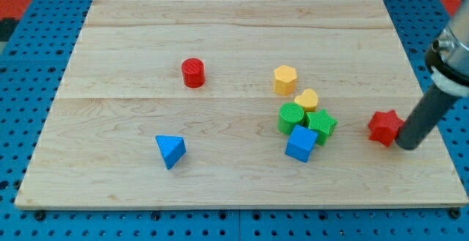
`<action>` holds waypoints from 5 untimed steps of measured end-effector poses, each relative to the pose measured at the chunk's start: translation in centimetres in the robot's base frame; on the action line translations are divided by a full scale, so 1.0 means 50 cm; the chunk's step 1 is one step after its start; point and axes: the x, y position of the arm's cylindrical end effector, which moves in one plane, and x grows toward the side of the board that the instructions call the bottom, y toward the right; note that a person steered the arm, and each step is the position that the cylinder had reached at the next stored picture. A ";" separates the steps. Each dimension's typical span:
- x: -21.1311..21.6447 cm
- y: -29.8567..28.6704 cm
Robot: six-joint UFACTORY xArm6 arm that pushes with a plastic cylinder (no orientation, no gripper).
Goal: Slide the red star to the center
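The red star (pixel 384 127) lies near the view's right edge of the wooden board (pixel 220 28), well right of the middle. My tip (pixel 407 145) stands just right of the star, touching or almost touching its right side. The dark rod rises from it up and to the right.
A cluster sits left of the star: yellow hexagon (pixel 285 79), yellow heart (pixel 307 99), green cylinder (pixel 291 117), green star (pixel 321 124), blue cube (pixel 301 143). A red cylinder (pixel 193 72) stands upper left of centre. A blue triangle (pixel 171 150) lies lower left.
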 end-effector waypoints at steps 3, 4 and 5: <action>-0.086 -0.101; -0.147 -0.171; -0.232 -0.227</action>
